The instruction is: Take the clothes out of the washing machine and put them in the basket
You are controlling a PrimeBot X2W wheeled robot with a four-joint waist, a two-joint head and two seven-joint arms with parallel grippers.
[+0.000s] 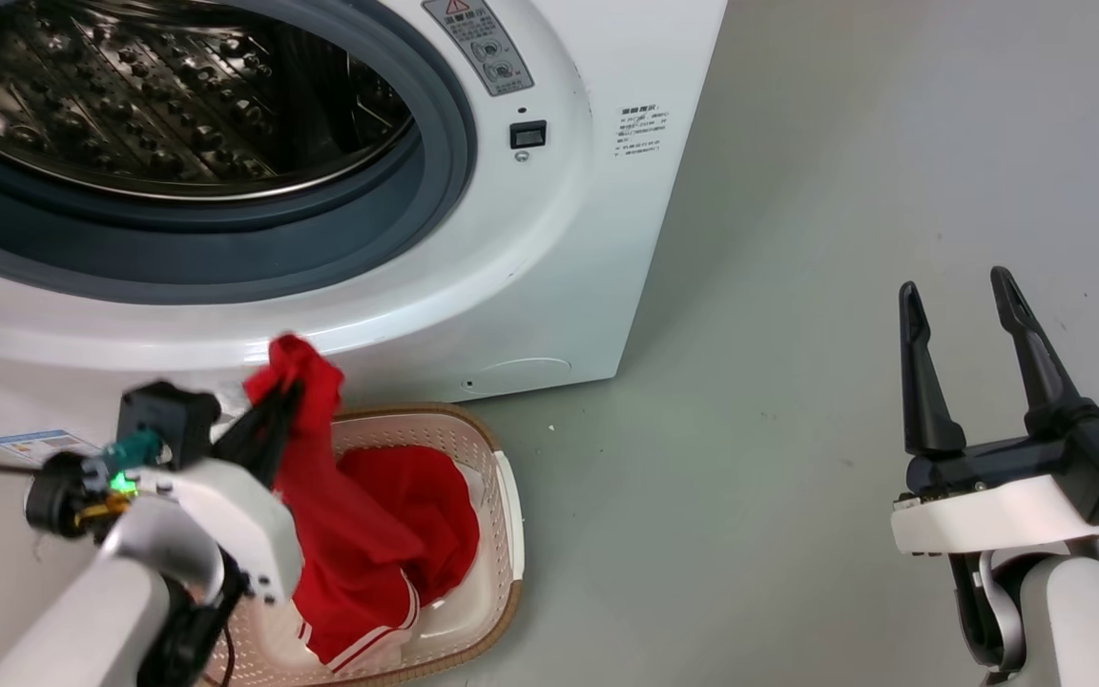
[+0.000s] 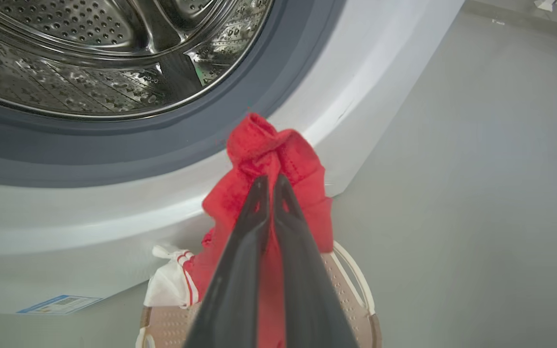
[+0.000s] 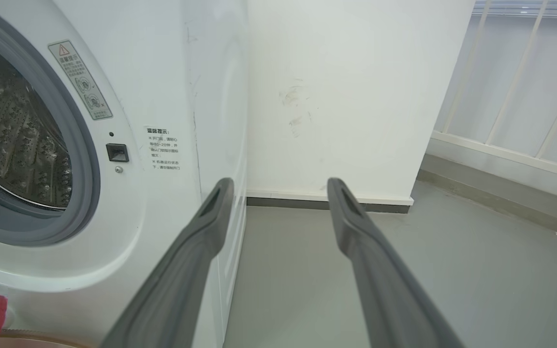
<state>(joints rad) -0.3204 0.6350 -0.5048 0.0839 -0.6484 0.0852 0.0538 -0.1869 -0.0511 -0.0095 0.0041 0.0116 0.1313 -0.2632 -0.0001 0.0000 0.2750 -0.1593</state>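
Head view has my left gripper (image 1: 290,393) pinching the red garment (image 1: 359,553) trailing into the basket (image 1: 473,426) beside the washing machine (image 1: 549,239), right gripper (image 1: 955,281) spread; if I let go off-centre, I reckon it spills outside.

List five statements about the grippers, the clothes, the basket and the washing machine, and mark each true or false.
1. The left gripper is shut on a red garment. True.
2. The right gripper holds a white cloth. False: it is open and holds nothing, above the floor.
3. The basket stands on the floor in front of the washing machine. True.
4. The basket has no clothes in it. False: the red garment hangs down into it.
5. The washing machine's door covers the drum. False: the opening is uncovered and the perforated steel shows.
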